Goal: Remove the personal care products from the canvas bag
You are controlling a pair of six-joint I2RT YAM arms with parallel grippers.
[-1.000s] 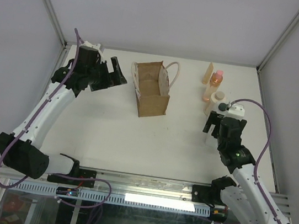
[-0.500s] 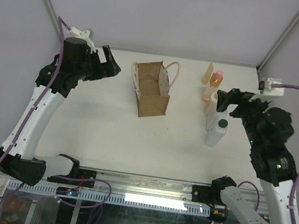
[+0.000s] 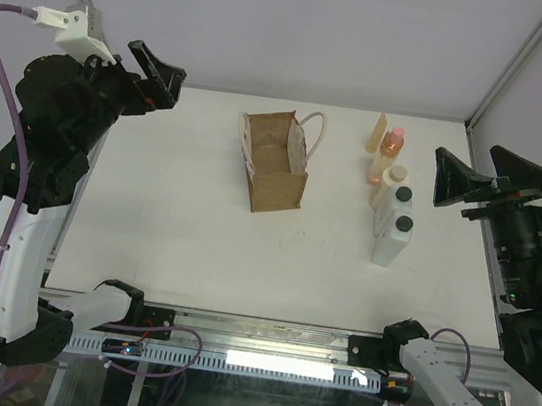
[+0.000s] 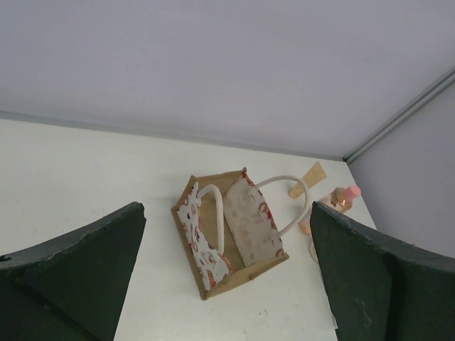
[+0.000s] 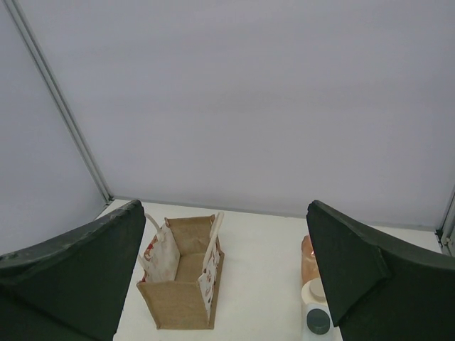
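Observation:
The canvas bag point(image 3: 275, 163) stands open in the middle of the table, brown with pale handles, and I see nothing inside it in either wrist view point(image 4: 227, 234) point(image 5: 178, 284). The personal care products stand in a group at the right: a tan tube point(image 3: 378, 132), an orange-pink bottle point(image 3: 392, 144), a cream bottle point(image 3: 393, 183) and two white bottles with dark caps point(image 3: 399, 206) point(image 3: 394, 239). My left gripper point(image 3: 164, 87) is open and empty, high above the table's far left. My right gripper point(image 3: 466, 165) is open and empty, high at the right of the bottles.
Metal frame posts point(image 3: 512, 65) rise at the back corners, with grey walls behind and at the sides. The table's right edge point(image 3: 480, 222) runs close to the bottles. The tube point(image 4: 307, 177) and pink bottle point(image 4: 345, 197) also show in the left wrist view.
Both arms have risen and drawn back from the table. My right gripper has left a white bottle standing by the others and moved up to the right. The bag has not moved.

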